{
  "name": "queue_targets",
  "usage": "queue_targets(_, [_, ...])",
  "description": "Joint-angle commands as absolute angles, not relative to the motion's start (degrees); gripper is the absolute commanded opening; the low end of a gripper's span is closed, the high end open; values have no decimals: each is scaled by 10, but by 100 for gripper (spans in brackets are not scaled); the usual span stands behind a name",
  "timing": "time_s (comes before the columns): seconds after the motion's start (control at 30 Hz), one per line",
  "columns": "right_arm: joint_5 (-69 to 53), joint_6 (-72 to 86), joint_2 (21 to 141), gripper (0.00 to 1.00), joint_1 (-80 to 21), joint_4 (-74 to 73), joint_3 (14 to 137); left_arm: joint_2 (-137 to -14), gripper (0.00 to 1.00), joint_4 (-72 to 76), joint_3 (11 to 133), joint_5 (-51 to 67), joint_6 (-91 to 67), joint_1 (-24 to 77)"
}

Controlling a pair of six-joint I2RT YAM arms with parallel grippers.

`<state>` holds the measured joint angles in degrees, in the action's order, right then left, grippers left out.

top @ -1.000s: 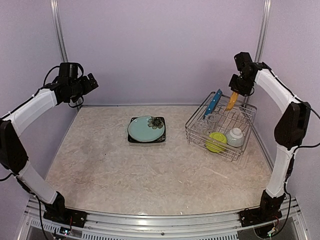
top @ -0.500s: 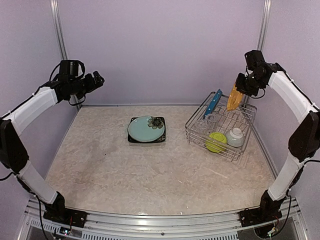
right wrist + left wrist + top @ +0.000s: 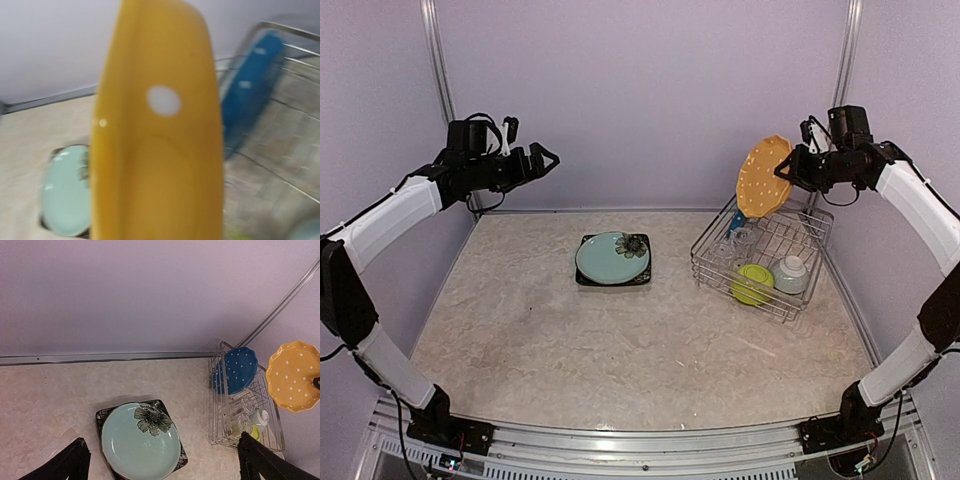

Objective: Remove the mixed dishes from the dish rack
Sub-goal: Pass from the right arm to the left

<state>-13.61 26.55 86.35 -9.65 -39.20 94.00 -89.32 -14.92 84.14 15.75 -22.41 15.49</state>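
Swung up since a moment ago: right pincer (image 3: 786, 170), clamped on rim of yellow plate (image 3: 763, 176), held tilted above far corner of rack (image 3: 798, 232). Below, in rack: blue plate (image 3: 235, 371) on edge, glasses (image 3: 730, 243), lime bowl (image 3: 753, 283), grey bowl (image 3: 790, 272). Left pincer (image 3: 542, 160) high at far left, fingers (image 3: 74, 463) apart, empty. At middle of surface (image 3: 570, 340): teal plate (image 3: 611, 257) stacked on black plate (image 3: 101, 414).

left tool (image 3: 545, 157) high, spread wide | right tool (image 3: 788, 170) high, seemingly clamped

Bright, even light; right wrist view motion-blurred
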Motion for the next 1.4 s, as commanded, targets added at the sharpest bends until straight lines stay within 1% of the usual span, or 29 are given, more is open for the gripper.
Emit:
queue_targets(0.0, [-240, 271, 812, 0, -107, -216, 914, -894, 99, -129, 854, 220, -204, 183])
queue_targets(0.33, [-343, 290, 837, 0, -162, -116, 883, -946, 97, -149, 908, 329, -220, 236])
queue_targets(0.63, [-411, 321, 874, 0, -210, -30, 867, -986, 88, -163, 933, 398, -274, 253])
queue_targets(1.0, [-447, 360, 912, 0, -250, 33, 866, -1030, 78, -139, 948, 417, -326, 269])
queue_targets(1.13, [-452, 375, 916, 0, -258, 53, 858, -1046, 67, -129, 957, 421, -333, 270])
queue_targets(1.37, [-467, 406, 916, 0, -264, 96, 833, -1066, 52, -110, 977, 420, -339, 270])
